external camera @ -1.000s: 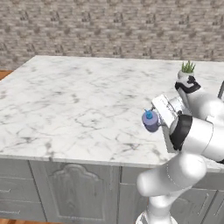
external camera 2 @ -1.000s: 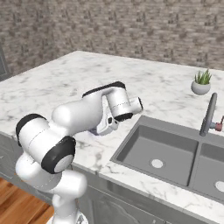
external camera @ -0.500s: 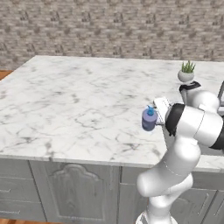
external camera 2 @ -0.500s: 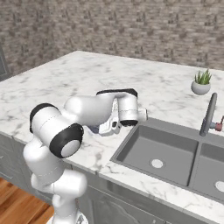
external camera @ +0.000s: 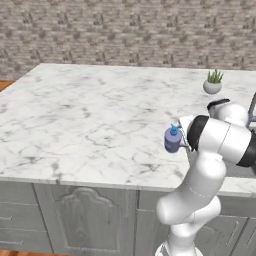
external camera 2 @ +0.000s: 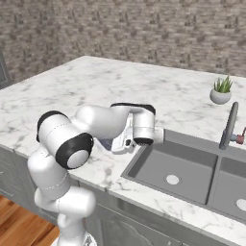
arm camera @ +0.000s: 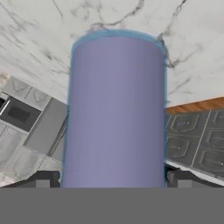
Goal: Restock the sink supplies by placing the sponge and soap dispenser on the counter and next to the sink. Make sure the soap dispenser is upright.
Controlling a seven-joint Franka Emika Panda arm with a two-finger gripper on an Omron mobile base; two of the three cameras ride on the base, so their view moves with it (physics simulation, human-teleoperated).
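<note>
The soap dispenser (arm camera: pixel 116 109) stands right in front of the hand camera, its lavender body between the two dark fingertips (arm camera: pixel 43 178) of the end effector (arm camera: pixel 113 179), which sit wide apart against its sides, clamped on the bottle. In the left base view the soap dispenser (external camera: pixel 173 139) stands upright, blue pump on top, near the front edge of the bench (external camera: pixel 90 120), with the end effector just to its right. In the right base view the arm bends low over the bench (external camera 2: pixel 110 81) and the end effector (external camera 2: pixel 123 142) sits just beside the near left corner of the sink (external camera 2: pixel 192 169). Farther back, the gooseneck faucet (external camera 2: pixel 229 125) rises behind the basins. A small potted plant (external camera 2: pixel 221 91) stands near the bench's far edge, before the stone wall (external camera 2: pixel 144 29).
</note>
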